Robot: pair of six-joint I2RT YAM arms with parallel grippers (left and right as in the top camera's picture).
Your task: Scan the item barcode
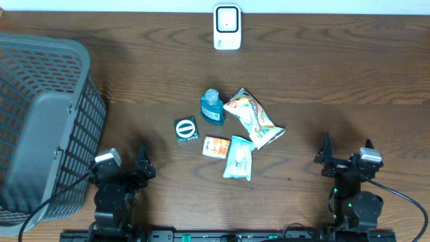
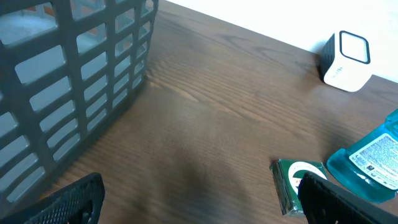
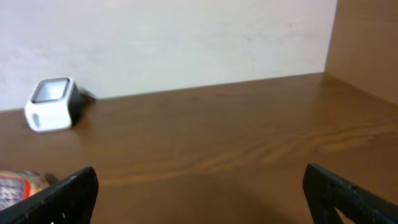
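dark wood surface (image 1: 322, 81) holds the items (image 1: 252, 119) clustered at centre, white scanner (image 1: 227, 27) at the far edge. our left pincer (image 1: 144, 165) and right pincer (image 1: 347, 153) stand wide, empty. we judge picking not yet begun; next we must grasp one, say the green box (image 1: 186, 129).

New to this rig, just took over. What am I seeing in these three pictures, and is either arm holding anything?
Two robot arms sit at the near edge of the table, each ending in a two-finger gripper. One picture looks down from above; the other two come from wrist cameras, so the dark shapes in their bottom corners are that gripper's own fingers. On the wood: a grey basket at the left, a white scanner at the far edge, and in the middle a blue bottle, small green box, orange packet, pale pouch and snack bag. The left gripper and right gripper are open, holding nothing.
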